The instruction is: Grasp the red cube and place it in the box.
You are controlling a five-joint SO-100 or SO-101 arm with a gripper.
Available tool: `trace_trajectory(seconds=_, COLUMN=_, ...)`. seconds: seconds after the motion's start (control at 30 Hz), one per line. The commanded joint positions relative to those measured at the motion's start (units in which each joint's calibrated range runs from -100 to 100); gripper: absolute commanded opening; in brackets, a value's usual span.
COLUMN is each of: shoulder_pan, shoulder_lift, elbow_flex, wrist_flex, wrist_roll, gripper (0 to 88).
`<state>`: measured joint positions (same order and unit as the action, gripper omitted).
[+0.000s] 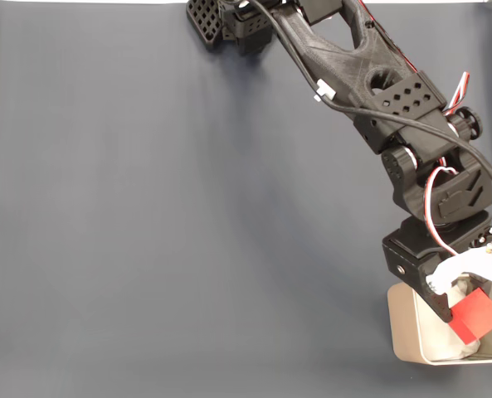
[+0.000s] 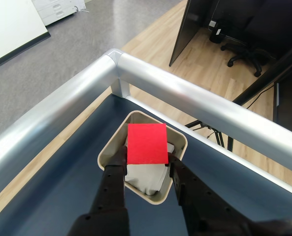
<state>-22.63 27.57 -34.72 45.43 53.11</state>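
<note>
Here the claw is closed on the red cube, one black finger pressed against each side, and holds it in the air directly over the box. In the fixed view the cube hangs above the far-right part of the box, which sits at the lower right corner of the dark blue surface. Crumpled white paper fills the box under the cube.

Beyond the box, the wrist view shows the silver rail edging the surface, then wooden floor, a dark panel and an office chair farther off.

My judgement is that the placing step is nearly done; only the release is left. The risks lie there. The cube looks square in the grip, but it could still land on a corner and bounce off the springy paper. The box has thin walls and stands close to the rail, so a finger catching its rim on the way down might shove it or tip it. In the fixed view the cube sits close to the box's right wall, so an off-centre drop could strike the rim.

No brand, label or writing can be read in either view.
</note>
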Motion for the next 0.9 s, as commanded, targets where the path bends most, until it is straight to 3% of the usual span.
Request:
trace_trajectory(seconds=0.0, shoulder_pan=0.68, shoulder_lift=-0.54, elbow_flex=-3.42, wrist_flex=-1.49, wrist_roll=-0.93, gripper=19.9)
trace_trajectory(seconds=0.4, shoulder_pan=1.18, shoulder_lift=-0.97, elbow_flex=-2.69, wrist_flex=-2.56, wrist_roll=-0.29, gripper=37.5)
trace_trajectory(seconds=0.87, shoulder_pan=1.39, shoulder_lift=-1.06, elbow_flex=-2.51, wrist_flex=-3.46, wrist_roll=-0.59, gripper=41.9)
